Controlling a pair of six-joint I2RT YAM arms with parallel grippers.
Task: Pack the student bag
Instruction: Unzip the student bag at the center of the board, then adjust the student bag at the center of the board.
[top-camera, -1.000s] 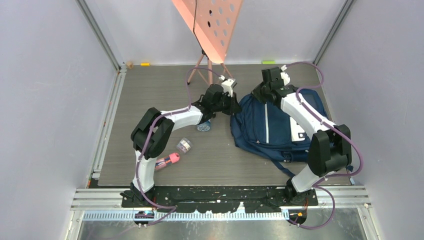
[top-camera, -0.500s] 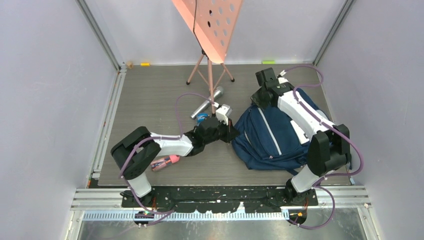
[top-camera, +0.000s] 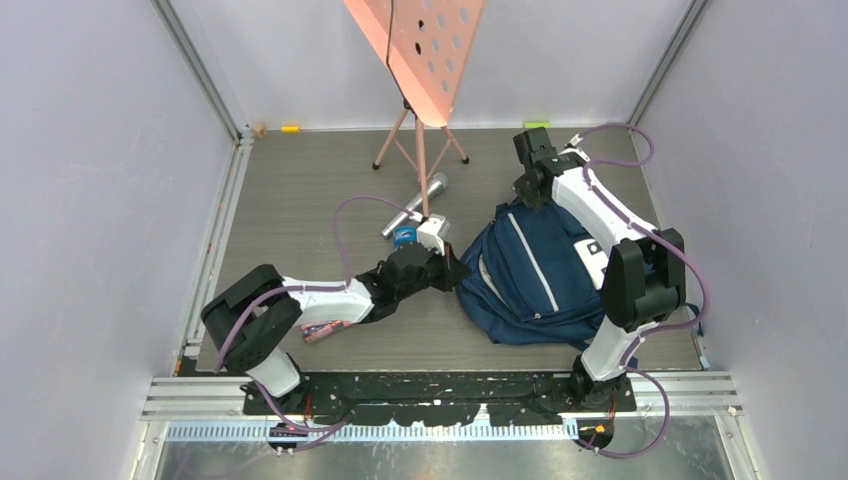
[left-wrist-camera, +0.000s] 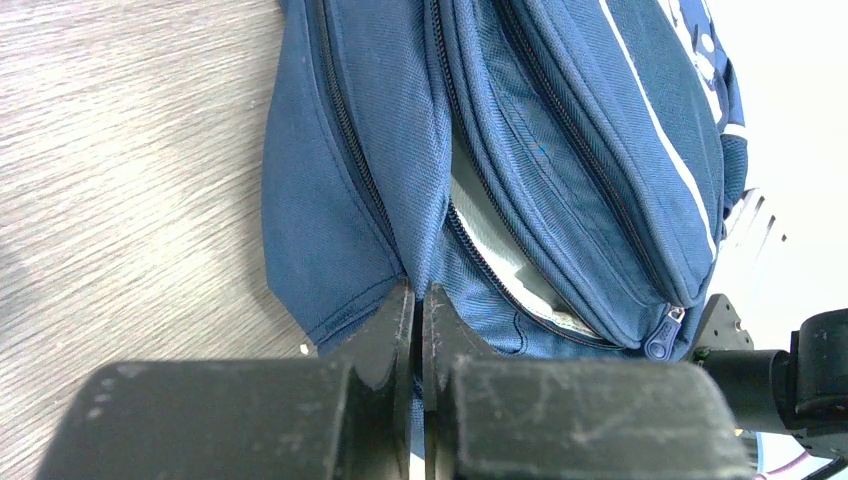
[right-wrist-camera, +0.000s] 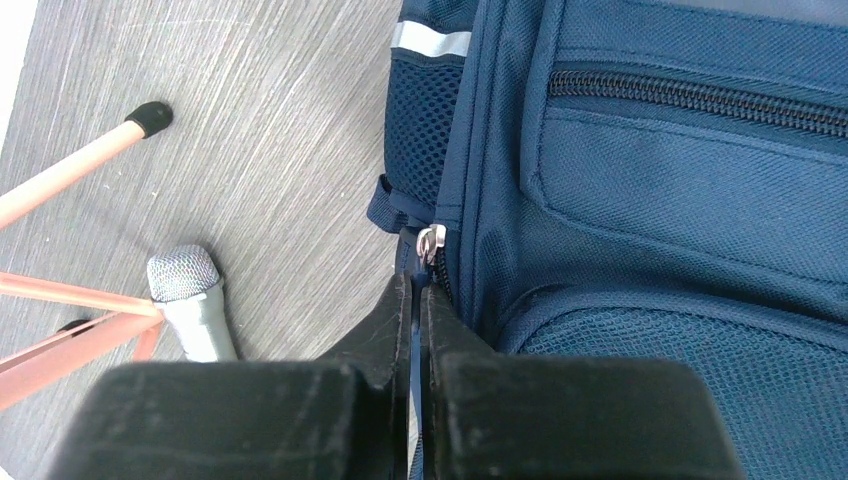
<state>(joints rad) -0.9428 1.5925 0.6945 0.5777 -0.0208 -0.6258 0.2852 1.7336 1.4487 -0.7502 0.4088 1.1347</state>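
Toward the right edge of the bench (top-camera: 300, 190) lies the student bag (top-camera: 530, 280), slumped on its side, with a silver microphone (top-camera: 418, 200) near its far-left corner by the feet of a pink stand (top-camera: 421, 150). The left jaws are pinched tight on a fold of navy fabric at the bag's left edge. The right jaws are closed at its far end, gripping a thin blue tab just below a metal zip slider (right-wrist-camera: 430, 243).
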